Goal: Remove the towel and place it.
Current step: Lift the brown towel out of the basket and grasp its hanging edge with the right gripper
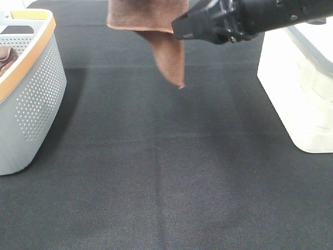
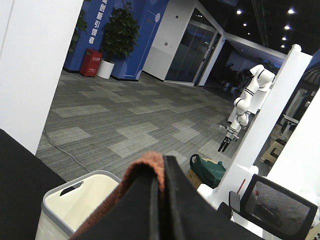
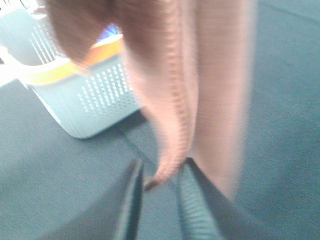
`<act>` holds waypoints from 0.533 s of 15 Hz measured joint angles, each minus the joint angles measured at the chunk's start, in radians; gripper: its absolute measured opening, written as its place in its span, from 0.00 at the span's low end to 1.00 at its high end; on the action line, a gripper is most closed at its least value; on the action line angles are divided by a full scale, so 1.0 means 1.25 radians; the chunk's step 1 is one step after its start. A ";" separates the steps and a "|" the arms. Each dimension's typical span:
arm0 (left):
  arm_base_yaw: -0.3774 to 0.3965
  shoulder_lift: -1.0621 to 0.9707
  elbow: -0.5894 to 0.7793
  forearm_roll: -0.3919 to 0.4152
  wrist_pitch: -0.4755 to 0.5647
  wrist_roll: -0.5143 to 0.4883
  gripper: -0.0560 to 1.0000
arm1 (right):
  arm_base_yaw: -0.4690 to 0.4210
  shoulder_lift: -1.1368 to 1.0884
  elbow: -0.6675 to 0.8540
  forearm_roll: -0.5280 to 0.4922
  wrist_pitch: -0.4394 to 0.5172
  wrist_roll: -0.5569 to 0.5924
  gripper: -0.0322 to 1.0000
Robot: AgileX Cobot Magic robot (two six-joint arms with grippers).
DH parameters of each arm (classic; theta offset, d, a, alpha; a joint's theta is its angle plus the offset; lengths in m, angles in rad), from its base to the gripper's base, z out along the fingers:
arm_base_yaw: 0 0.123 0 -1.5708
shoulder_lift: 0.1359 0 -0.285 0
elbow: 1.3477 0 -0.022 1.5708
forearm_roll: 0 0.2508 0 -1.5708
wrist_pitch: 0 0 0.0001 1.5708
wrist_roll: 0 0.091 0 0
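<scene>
Black woven tablecloth (image 1: 166, 172), fuzzy reddish-brown towel (image 1: 169, 52) hanging to a point, left fingers (image 2: 187, 205) pinching it, right fingers (image 3: 192, 205) nearly shut

White Chinese characters (image 2: 96, 22) run down the blue wall (image 2: 145, 30), just beside the potted plant (image 2: 119, 35); they seem to read 创新引领. No other writing is legible.
</scene>
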 joint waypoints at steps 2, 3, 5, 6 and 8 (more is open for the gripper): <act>0.000 0.000 0.000 0.000 0.000 0.000 0.05 | 0.000 0.000 0.000 0.053 -0.002 0.000 0.23; 0.000 0.000 0.000 0.000 0.000 0.000 0.05 | 0.000 0.000 0.000 0.081 -0.002 0.000 0.23; 0.000 0.000 0.000 0.000 0.000 0.000 0.05 | 0.000 0.000 0.000 0.091 -0.002 0.000 0.25; 0.000 0.000 0.000 0.000 0.000 0.000 0.05 | 0.000 0.000 0.000 0.091 -0.002 0.000 0.29; 0.000 0.000 0.000 0.000 0.000 0.000 0.05 | 0.000 0.000 0.000 0.092 -0.002 0.000 0.38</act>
